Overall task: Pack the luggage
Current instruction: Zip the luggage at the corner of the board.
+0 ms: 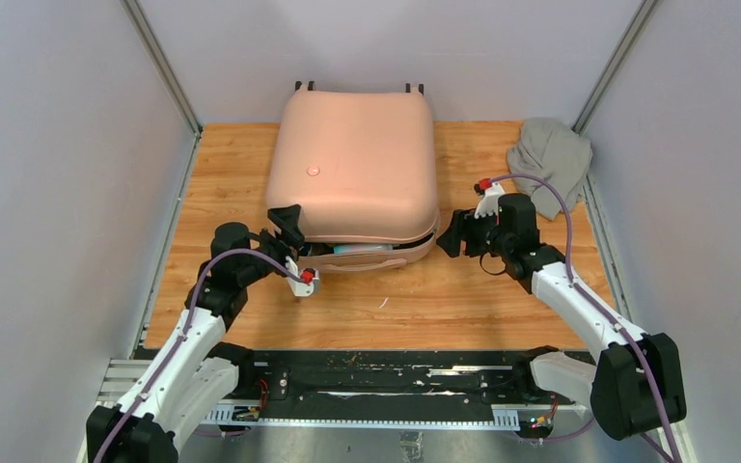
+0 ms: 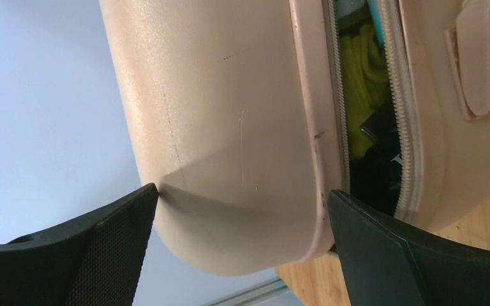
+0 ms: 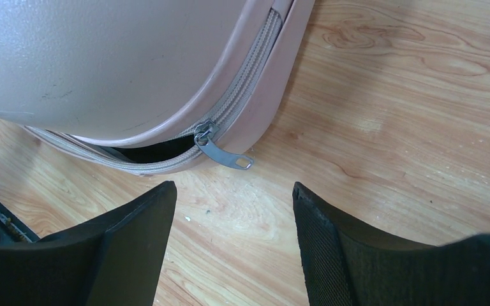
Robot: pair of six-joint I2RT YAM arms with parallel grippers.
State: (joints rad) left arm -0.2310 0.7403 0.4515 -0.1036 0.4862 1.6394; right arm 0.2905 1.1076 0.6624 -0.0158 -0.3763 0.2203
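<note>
One large pale pink hard-shell suitcase (image 1: 352,169) with rounded corners lies flat at the middle of the far half of a wooden table (image 1: 444,299). Its long axis runs from near to far. Two black caster wheels (image 1: 299,86) show at its far end, pointing toward the back wall. One small round emblem (image 1: 313,171) sits on the upper shell.

The near edge faces the arms and is partly unzipped. The gap there shows yellow-green fabric (image 2: 360,83) and dark items inside. One metal zipper pull (image 3: 220,152) hangs at the near right corner, its tab lying out over the wood.

The far end reaches the table's back edge. A narrow strip of bare wood lies to the left, a wider stretch to the right, and a band lies between the near edge and the arm bases.

The left gripper (image 1: 285,227) is spread wide, its two fingers either side of the lid's near left corner. The right gripper (image 3: 233,210) is released and holds nothing, over bare wood just beside the zipper pull.

One crumpled grey cloth bundle (image 1: 550,154) lies in the far right corner, apart from the suitcase.
</note>
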